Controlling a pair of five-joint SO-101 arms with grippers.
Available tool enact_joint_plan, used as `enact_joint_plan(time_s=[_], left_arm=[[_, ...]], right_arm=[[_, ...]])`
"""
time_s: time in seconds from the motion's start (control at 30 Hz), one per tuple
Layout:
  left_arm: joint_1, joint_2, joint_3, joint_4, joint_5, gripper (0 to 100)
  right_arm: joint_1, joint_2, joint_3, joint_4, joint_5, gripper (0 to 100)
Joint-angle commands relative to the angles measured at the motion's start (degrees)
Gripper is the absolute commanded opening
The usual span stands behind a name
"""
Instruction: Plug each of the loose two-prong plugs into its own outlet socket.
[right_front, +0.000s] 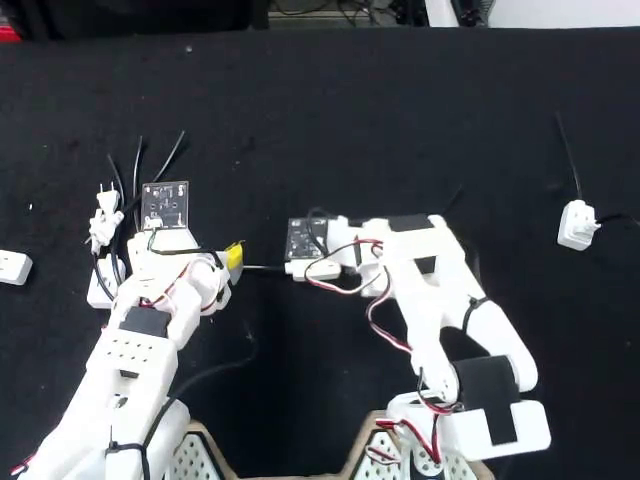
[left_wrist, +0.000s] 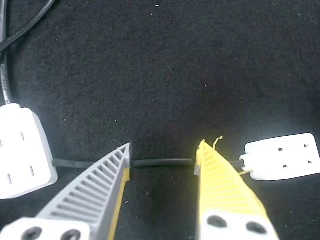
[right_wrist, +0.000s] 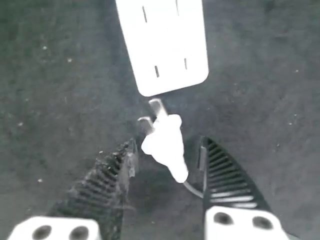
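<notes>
My right gripper (right_wrist: 167, 145) is open, and a white two-prong plug (right_wrist: 162, 137) lies on the black cloth between its fingers without touching them. The plug's prongs point at the end of a white outlet strip (right_wrist: 165, 40) just ahead. My left gripper (left_wrist: 165, 147) is open too, one grey and one yellow finger straddling a thin black cable (left_wrist: 160, 162). That cable runs between a white outlet block (left_wrist: 20, 155) and a second white outlet (left_wrist: 282, 156). From above, the yellow finger (right_front: 234, 257) sits just left of the middle outlet (right_front: 312, 268).
Another white plug (right_front: 105, 205) with black cords lies at the left beside a white block (right_front: 100, 290). A white adapter (right_front: 577, 225) with a cord sits far right, and a small white piece (right_front: 12, 267) lies at the left edge. The black cloth (right_front: 400, 120) stretches toward the back.
</notes>
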Motion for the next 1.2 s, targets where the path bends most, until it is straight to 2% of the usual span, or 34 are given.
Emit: enact_joint_plan(time_s=[0.0,0.07,0.13,0.27,0.43,0.53,0.6,0.8,0.9,1.07,1.17], left_arm=[[-0.7,-1.1,-0.9,-1.3,-0.5,21],[-0.7,-1.1,-0.9,-1.3,-0.5,21],[-0.7,-1.1,-0.9,-1.3,-0.5,21],[-0.7,-1.1,-0.9,-1.3,-0.5,21],[-0.7,-1.1,-0.9,-1.3,-0.5,21],[-0.6,-1.1,-0.9,-1.3,-0.5,21],[-0.6,-1.1,-0.9,-1.3,-0.4,21],[-0.6,-1.1,-0.7,-1.3,-0.5,21],[-0.6,-1.1,-0.7,-1.3,-0.5,21],[-0.6,-1.1,-0.8,-1.3,-0.5,21],[-0.6,-1.1,-0.9,-1.3,-0.5,21]], right_arm=[[-0.6,0.0,0.1,-3.5,0.4,11.9],[-0.6,0.0,0.0,-3.5,0.4,0.5],[0.4,-0.6,0.0,-2.8,-0.7,3.1],[3.6,-4.6,-4.9,5.1,-8.2,0.9],[6.7,-13.8,-13.8,24.7,-30.3,1.0],[8.4,-15.1,-14.7,31.9,-38.4,1.0],[9.4,-13.3,-11.3,29.9,-39.6,1.1],[11.3,-6.8,0.4,8.5,-39.8,1.2],[10.8,-5.1,1.4,7.0,-39.6,4.0],[11.3,-3.9,2.2,7.0,-36.7,17.8],[11.4,-4.4,3.7,7.0,-33.8,17.9]])
